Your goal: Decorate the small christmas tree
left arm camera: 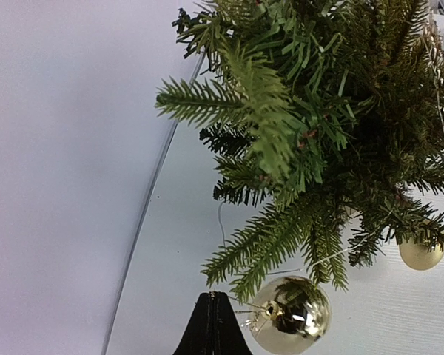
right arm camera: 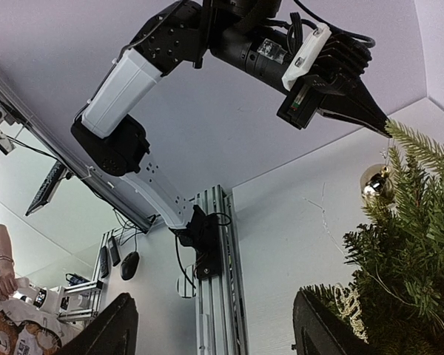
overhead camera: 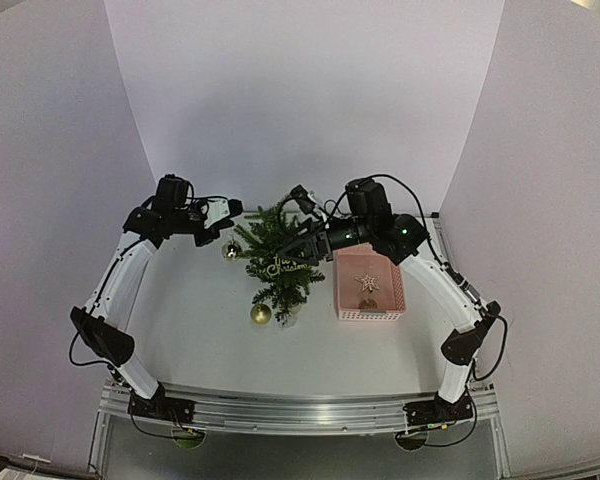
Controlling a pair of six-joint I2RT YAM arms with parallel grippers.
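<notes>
A white table (overhead camera: 190, 340) sits inside a pale lavender backdrop (overhead camera: 300, 100), and we count one of each large item on it. The small christmas tree (overhead camera: 276, 262) stands at the table's centre. One pink basket (overhead camera: 348, 300) lies just beside it at 3 o'clock.

Of two grippers, the right gripper (overhead camera: 302, 252) hovers over the tree's crown, its jaws spread wide and grasping nothing. The left gripper (right arm camera: 383, 126), at the tree's 10 o'clock, is clenched. It appears to pinch the thin thread of the far bauble (overhead camera: 231, 249).

One glittery gold sign (overhead camera: 288, 267) hangs in the branches. We count one gold ball on the tree, a near bauble (overhead camera: 261, 313) at 7 o'clock. One star (overhead camera: 367, 283) lies in the basket.
</notes>
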